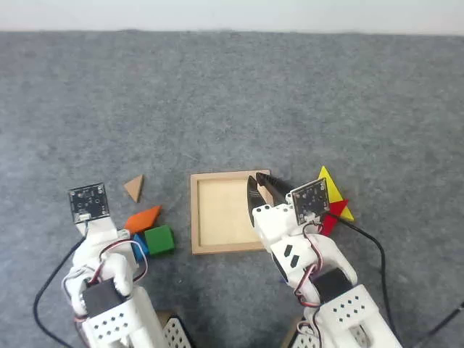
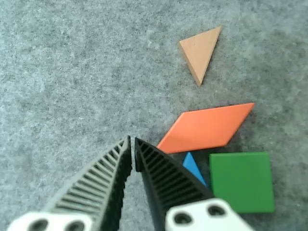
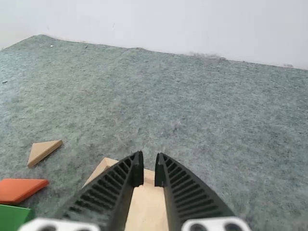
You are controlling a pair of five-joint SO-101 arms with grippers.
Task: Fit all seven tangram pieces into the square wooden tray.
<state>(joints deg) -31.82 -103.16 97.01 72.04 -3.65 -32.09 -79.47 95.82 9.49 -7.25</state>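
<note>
Right gripper (image 3: 148,166): jaws a narrow slot apart, nothing held. It hovers over the tray (image 1: 194,214) close to the far right corner, tips pointing nearly level, out past the tray's far edge. The tray floor that shows is bare, with no piece seated, so I read the task as at its start.

Left gripper (image 2: 133,142): jaws all but closed, empty. It sits low over the carpet (image 1: 232,101) left of the tray, tips just short of the orange parallelogram (image 1: 142,217).

Left of the tray:
- The green square (image 1: 159,239) is near the left rim, not touching it.
- The blue triangle (image 1: 139,246) is wedged against orange and green.
- The tan triangle (image 1: 134,188) lies apart, about level with the tray's far left corner.

Right of the tray:
- The yellow triangle (image 1: 332,190) and red triangle (image 1: 333,212) are touching, partly under the right arm (image 1: 304,246).

That makes six pieces. A seventh may be hidden under an arm, can't tell.

My read on the layout:
- Stock is split either side of the tray, so each arm can work its own pile.
- The right gripper, empty over an empty tray, looks between picks.
- Its slot looks too tight for yellow, so it would need to widen first.
- On the left, orange is the clean first grab.
- Blue is pinned by its neighbours, and going for it first risks shoving green.
</note>
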